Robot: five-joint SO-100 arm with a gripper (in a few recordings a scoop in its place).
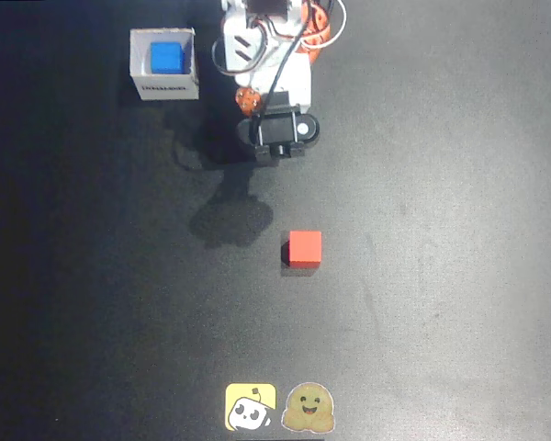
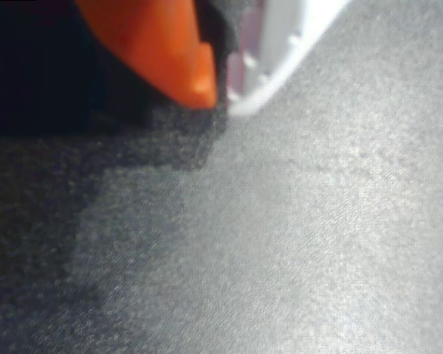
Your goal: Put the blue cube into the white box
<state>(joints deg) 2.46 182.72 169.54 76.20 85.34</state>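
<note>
Sitting inside the white box [image 1: 164, 88], the blue cube [image 1: 166, 58] looks home already, so the gripper [image 2: 220, 92] (its orange and white tips pressed together on nothing) should just stay away from that box, not bump it.

Overhead view: print on white box [image 1: 165, 88] wall too small to read; arm's base cut off by top edge. Wrist view: gripper [image 2: 221, 94] fingertips blurred, upper parts cropped by top edge.
</note>
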